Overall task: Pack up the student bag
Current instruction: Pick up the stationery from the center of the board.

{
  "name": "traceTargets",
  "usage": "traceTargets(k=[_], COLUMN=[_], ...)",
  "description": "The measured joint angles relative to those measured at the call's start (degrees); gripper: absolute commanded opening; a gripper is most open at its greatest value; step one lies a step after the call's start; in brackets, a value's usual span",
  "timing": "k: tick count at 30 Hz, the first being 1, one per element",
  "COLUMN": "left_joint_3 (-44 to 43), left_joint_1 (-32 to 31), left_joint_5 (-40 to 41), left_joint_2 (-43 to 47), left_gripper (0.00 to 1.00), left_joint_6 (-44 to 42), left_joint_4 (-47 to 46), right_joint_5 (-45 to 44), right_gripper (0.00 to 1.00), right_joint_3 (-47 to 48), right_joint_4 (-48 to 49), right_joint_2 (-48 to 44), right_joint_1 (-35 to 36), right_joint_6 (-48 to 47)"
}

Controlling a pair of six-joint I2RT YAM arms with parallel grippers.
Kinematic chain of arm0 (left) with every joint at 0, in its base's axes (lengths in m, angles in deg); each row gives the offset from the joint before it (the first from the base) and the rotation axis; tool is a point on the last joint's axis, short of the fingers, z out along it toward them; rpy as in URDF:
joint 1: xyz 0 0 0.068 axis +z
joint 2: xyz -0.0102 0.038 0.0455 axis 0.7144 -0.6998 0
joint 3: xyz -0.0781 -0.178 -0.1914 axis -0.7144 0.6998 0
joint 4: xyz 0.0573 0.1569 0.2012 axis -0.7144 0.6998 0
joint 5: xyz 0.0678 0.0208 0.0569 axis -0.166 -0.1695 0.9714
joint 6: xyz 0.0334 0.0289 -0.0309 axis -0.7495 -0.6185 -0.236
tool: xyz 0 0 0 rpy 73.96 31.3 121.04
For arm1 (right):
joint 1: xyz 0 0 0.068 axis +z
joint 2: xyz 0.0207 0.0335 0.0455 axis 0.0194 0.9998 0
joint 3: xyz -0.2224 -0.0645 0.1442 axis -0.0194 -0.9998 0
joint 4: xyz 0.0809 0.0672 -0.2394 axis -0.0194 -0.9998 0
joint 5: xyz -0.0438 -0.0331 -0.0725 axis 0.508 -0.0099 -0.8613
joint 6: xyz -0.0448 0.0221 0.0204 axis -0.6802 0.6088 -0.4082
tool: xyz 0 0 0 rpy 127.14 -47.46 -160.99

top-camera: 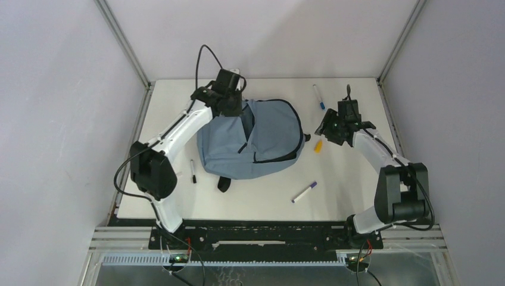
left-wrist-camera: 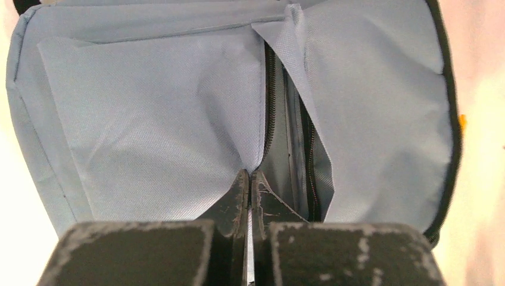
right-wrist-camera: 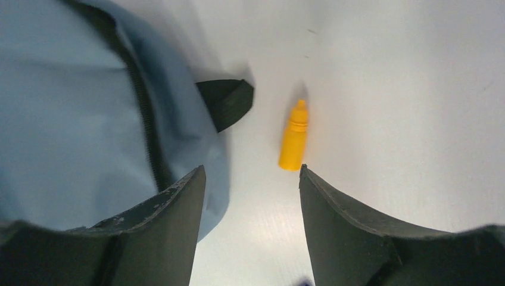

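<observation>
Left claw (left-wrist-camera: 250,179) pinched shut on student bag (top-camera: 262,140) fabric beside the zipper (left-wrist-camera: 269,101).
Bag lies centre of the counter (top-camera: 345,202); right claw (right-wrist-camera: 251,173) wide, just off its right edge, small yellow bottle (right-wrist-camera: 293,137) just ahead.

Close view of the left gripper (left-wrist-camera: 249,176), jaws pressed together, pinching a fold of the grey-blue student bag (left-wrist-camera: 149,113) just left of its open black zipper (left-wrist-camera: 269,89).

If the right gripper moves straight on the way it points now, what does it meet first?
Likely the small yellow object on the table, just ahead of the open right gripper; otherwise the table itself. Depth is unclear.
</observation>
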Motion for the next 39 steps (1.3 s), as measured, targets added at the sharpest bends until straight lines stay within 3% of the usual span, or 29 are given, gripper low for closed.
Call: traceTargets(k=[11,15,18,22,25,31,39], left_joint_3=[2.5,2.5,2.7,2.7,2.7,3.4,4.8], left_joint_1=[1.7,1.7,1.7,1.8,1.8,1.8,1.8], left_joint_5=[-9.2,-10.2,-10.6,-11.6,-12.0,-13.7,-16.5], left_joint_2=[1.3,1.3,1.3,1.3,1.3,1.3,1.3], left_gripper=[0.0,0.0,0.0,0.0,0.0,0.0,0.0], left_joint_6=[0.1,0.1,0.1,0.1,0.1,0.0,-0.5], left_joint_4=[-2.3,-2.3,-2.5,-2.6,-2.7,-3.8,-5.4], right_joint_5=[-6.5,-7.1,-7.8,-8.5,-8.7,-7.5,-3.4], right_gripper=[0.6,0.52,0.39,0.13,0.02,0.0,0.0], right_joint_3=[-0.1,0.6,1.6,1.7,1.7,1.7,1.7], right_joint_4=[-0.3,-0.1,0.2,0.0,-0.4,-2.6,-4.6], right_joint_2=[12.5,15.5,16.7,16.9,16.6,12.4,-0.4], right_joint_1=[1.6,2.0,2.3,2.8,3.3,3.6,5.6], right_joint_6=[1.1,1.2,1.3,1.8,1.7,1.6,0.7])
